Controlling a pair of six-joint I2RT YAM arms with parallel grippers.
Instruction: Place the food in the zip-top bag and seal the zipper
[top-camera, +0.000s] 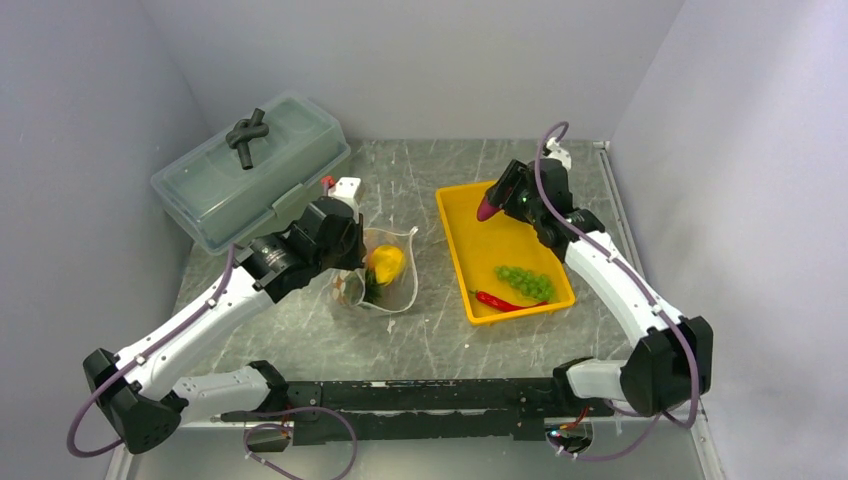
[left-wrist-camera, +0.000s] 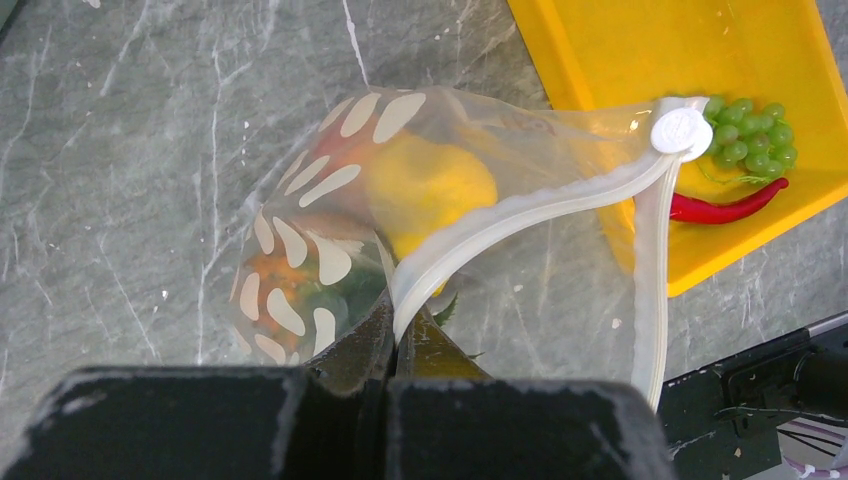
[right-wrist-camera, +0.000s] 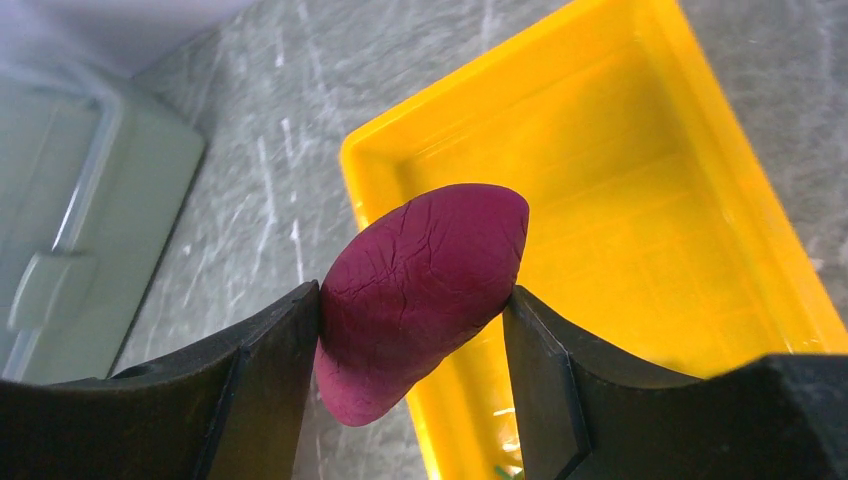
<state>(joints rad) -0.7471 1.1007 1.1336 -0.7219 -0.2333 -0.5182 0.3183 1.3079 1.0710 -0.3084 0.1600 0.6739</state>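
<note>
The clear dotted zip-top bag lies on the table left of the yellow tray. It holds a yellow fruit and the orange pineapple. My left gripper is shut on the bag's whitish zipper strip at the mouth edge; the mouth gapes open. My right gripper is shut on the dark purple piece and holds it above the tray's far left corner. The green grape bunch and red chili lie in the tray.
A large translucent lidded box with a dark handle stands at the back left. Grey walls close in on the left, back and right. The white zipper slider sits at the far end of the strip.
</note>
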